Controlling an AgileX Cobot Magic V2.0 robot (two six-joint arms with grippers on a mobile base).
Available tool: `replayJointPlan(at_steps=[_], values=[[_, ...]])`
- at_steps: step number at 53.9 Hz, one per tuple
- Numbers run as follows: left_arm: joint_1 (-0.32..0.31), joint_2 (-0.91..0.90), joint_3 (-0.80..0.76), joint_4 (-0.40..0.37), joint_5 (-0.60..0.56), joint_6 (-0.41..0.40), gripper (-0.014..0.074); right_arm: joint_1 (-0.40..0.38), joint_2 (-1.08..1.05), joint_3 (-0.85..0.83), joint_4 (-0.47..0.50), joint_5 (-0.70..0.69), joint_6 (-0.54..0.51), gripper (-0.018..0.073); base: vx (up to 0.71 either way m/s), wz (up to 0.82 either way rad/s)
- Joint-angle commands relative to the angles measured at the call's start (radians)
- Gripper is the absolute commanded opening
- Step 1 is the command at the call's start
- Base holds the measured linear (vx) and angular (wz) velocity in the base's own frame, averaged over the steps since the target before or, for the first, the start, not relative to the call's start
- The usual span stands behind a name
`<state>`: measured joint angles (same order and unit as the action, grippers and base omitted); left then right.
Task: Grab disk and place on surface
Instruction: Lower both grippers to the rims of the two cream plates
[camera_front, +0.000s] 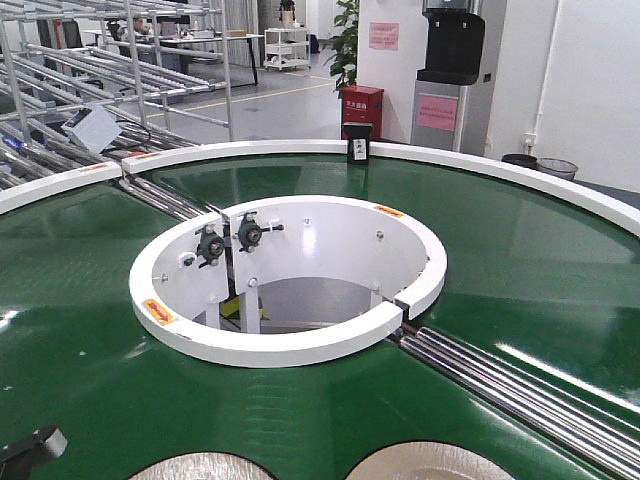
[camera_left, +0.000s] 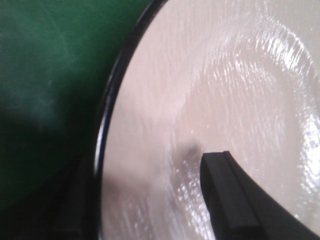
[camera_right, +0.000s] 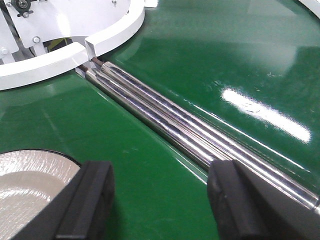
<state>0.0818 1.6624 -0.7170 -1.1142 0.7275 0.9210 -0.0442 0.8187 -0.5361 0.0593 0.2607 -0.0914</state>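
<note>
Two pale, glossy disks with dark rims lie on the green belt at the bottom edge of the front view, a left disk and a right disk. In the left wrist view one disk fills most of the frame. My left gripper is open and straddles its rim, one black finger over the disk's face and the other a dark blur outside the rim. My right gripper hangs open over bare belt, with a disk just left of its left finger. The surface is in view.
The green curved conveyor belt wraps around a white ring with an open centre. Shiny steel rollers cross the belt just beyond my right gripper. Metal racks stand at the back left.
</note>
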Motion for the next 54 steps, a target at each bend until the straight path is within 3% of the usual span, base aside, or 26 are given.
replayJointPlan(at_steps=[1, 7, 11, 22, 34, 42, 54], values=[[-0.005, -0.024, -0.028, -0.073, 0.045, 0.017, 0.0515, -0.004, -0.002, -0.035, 0.0, -0.079, -0.002, 0.0477, 0.0, 0.0], [-0.005, -0.024, -0.028, -0.069, 0.041, 0.028, 0.0456, -0.004, -0.002, -0.035, 0.0, -0.079, -0.002, 0.0477, 0.0, 0.0], [-0.005, -0.024, -0.028, -0.079, 0.04, 0.064, 0.037, -0.004, -0.002, -0.034, 0.001, -0.073, -0.002, 0.0477, 0.0, 0.0], [-0.004, -0.03, -0.028, -0.184, 0.116, 0.059, -0.0008, -0.004, -0.002, -0.035, 0.004, -0.026, -0.002, 0.0477, 0.0, 0.0], [0.022, -0.125, -0.028, -0.237, 0.114, 0.027, -0.0007, -0.004, 0.009, -0.062, 0.073, 0.215, -0.002, 0.0477, 0.0, 0.0], [0.061, -0.239, -0.028, -0.256, 0.098, -0.077, -0.0005, -0.005, 0.116, -0.115, 0.178, 0.388, -0.002, 0.0477, 0.0, 0.0], [0.087, -0.409, -0.028, -0.26, 0.098, -0.275, -0.0004, -0.007, 0.403, -0.196, 0.338, 0.382, -0.035, 0.0477, 0.0, 0.0]])
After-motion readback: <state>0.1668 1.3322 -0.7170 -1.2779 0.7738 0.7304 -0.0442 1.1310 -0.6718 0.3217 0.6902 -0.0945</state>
